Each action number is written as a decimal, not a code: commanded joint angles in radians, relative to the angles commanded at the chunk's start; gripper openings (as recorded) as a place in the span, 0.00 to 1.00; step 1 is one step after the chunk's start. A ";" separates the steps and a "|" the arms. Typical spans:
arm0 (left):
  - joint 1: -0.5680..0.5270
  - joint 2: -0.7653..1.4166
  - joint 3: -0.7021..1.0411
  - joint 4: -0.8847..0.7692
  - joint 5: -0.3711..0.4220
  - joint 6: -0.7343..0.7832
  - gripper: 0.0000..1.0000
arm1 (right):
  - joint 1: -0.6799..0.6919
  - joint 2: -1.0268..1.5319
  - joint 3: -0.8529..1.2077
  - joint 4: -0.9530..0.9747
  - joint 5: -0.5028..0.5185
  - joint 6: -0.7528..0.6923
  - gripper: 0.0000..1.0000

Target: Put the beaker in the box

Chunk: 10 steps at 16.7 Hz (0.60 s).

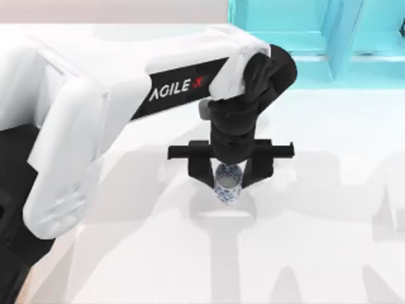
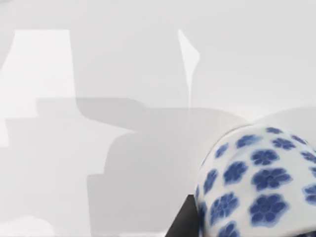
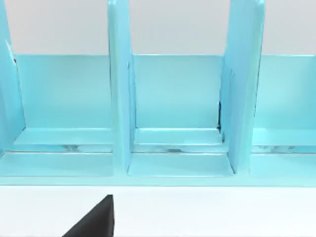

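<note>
**Beaker between the left tool's fingers, mid-bench**

Beaker [image 1: 228, 182], a small upright white cylinder with a blue flower pattern and a grey inside, stands near the middle of the white bench [image 1: 316, 240] in the top view. My left arm, white with a black wrist, reaches in from the left side, and its black left tool [image 1: 228, 180] hangs straight over the cup, one finger on each side of it. The fingers sit tight against the beaker's wall, so the tool looks clenched on it, though from above I cannot make out whether the cup's base rests on the bench or is just clear of it.

From the left wrist camera the patterned beaker [image 2: 256, 182] fills one corner, with a black finger [image 2: 185, 222] edging it and grey shadows across the bench beyond.

A turquoise shelf frame [image 1: 316, 38] with upright dividers stands at the far right of the bench. The right wrist camera faces that shelf frame [image 3: 177, 98] closely, with a black tip of the right tool [image 3: 96, 219] at the picture's edge; I cannot tell its state.
</note>
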 joint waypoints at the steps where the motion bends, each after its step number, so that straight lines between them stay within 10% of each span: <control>1: 0.000 0.000 0.000 0.000 0.000 0.000 0.00 | 0.000 0.000 0.000 0.000 0.000 0.000 1.00; 10: 0.109 -0.055 -0.023 -0.041 -0.001 0.108 0.00 | 0.000 0.000 0.000 0.000 0.000 0.000 1.00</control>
